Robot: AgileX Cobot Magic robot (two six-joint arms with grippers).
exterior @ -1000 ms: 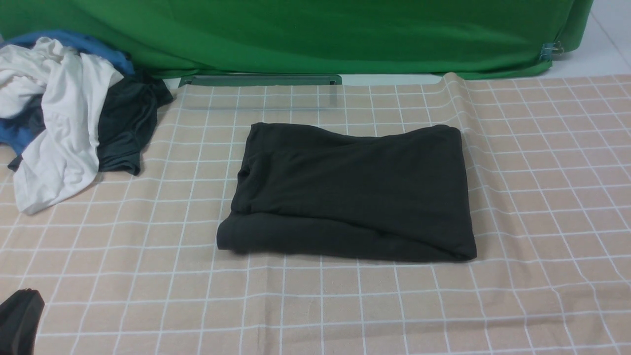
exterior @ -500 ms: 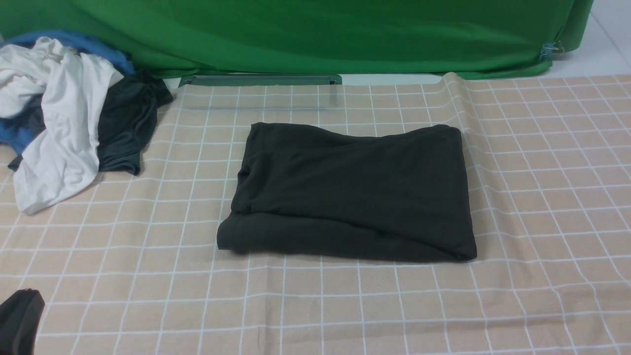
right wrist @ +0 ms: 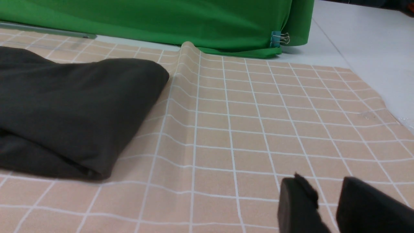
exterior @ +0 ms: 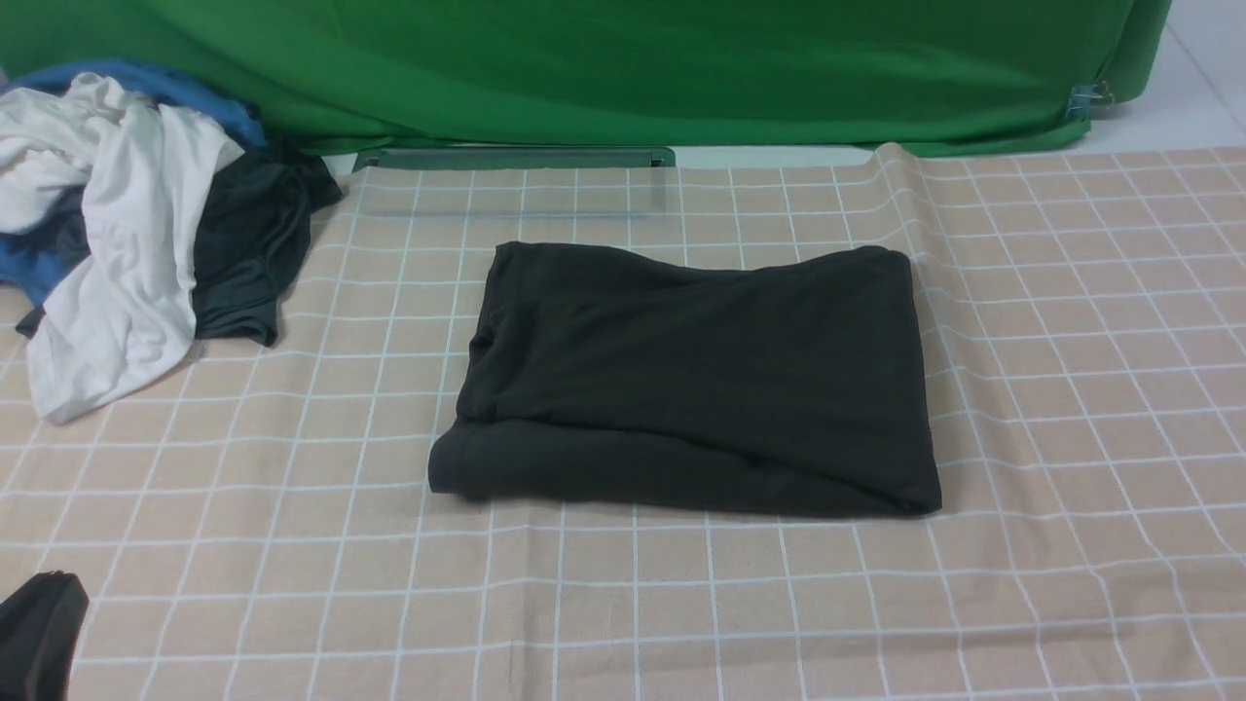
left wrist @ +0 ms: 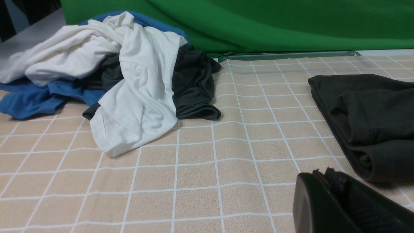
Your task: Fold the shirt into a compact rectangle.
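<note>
Front: shirt (exterior: 691,380) folded to rough rectangle mid counter (exterior: 1071,389), both arms clear. L wrist: left tool (left wrist: 343,200) closed, empty, near shirt's corner. R wrist: right tool (right wrist: 326,202) slightly parted, empty. Fold looks done; next maybe tidy near edge

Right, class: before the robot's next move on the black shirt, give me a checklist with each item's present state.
1. Black cotton shirt folded into a rectangle: ok.
2. Shirt apart from the pile with the white garment: ok.
3. Left gripper jaws shut, empty: ok.
4. Right gripper jaws apart, clear of shirt: ok.
5. Checked beige tablecloth flat: not ok, ridged beside the shirt.
6. Chest print inside the fold: cannot tell.
</note>
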